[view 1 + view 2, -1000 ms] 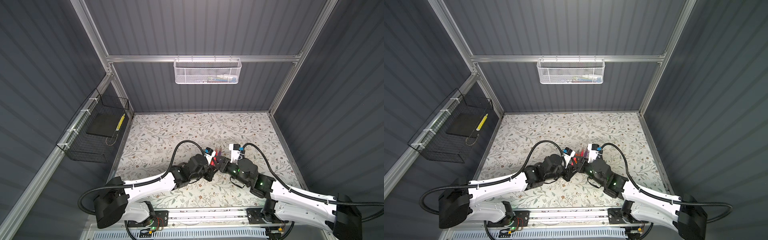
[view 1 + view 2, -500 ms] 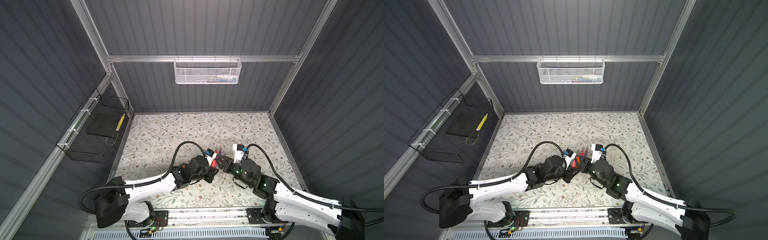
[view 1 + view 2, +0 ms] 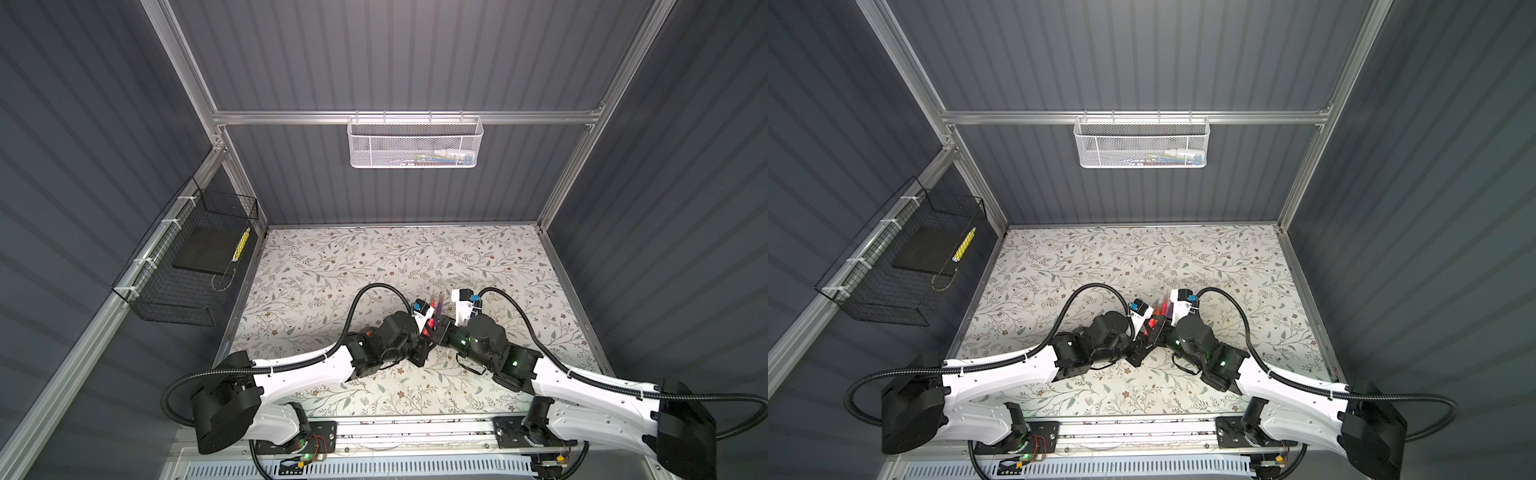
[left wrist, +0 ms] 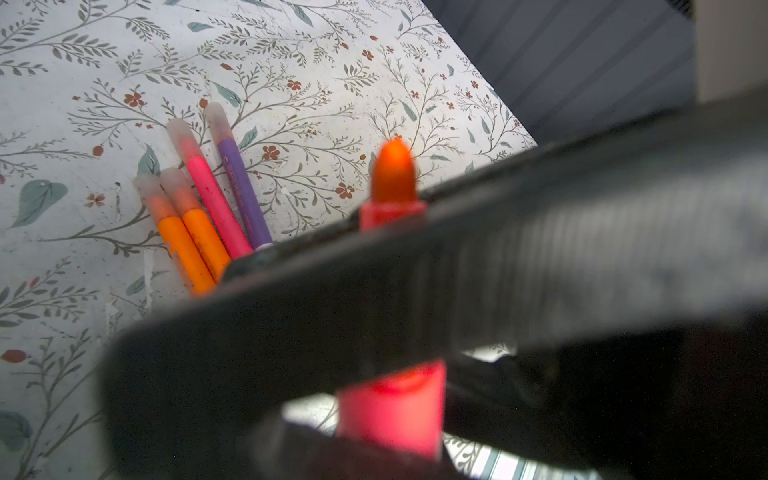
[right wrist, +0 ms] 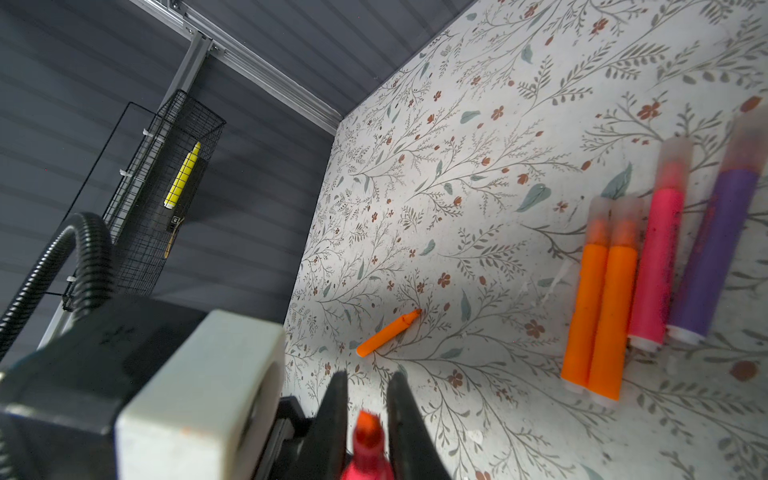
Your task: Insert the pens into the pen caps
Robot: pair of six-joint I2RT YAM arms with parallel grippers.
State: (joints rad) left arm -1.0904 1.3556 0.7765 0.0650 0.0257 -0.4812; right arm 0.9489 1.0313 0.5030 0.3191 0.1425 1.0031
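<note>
Inspector: Lighting?
Arm: Bright, even, from overhead on the white floral-print tabletop (image 3: 374, 257). The dark ribbed wall panels (image 3: 415, 62) are dim, with soft shadows beneath my arms (image 3: 299, 370).
Inspector: Focus?
Arm: In my left wrist view the broad black bar (image 4: 415, 291) and red-pink marker pen (image 4: 390, 407) are blurred close up; the background is sharp.

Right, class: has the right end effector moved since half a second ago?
Yes: against the white mesh basket, the right end effector has shifted slightly left in both top views, toward the left end effector.

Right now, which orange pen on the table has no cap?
The lone orange pen, lying apart with its tip bare. The other two orange pens lie side by side, each wearing a translucent cap.
</note>
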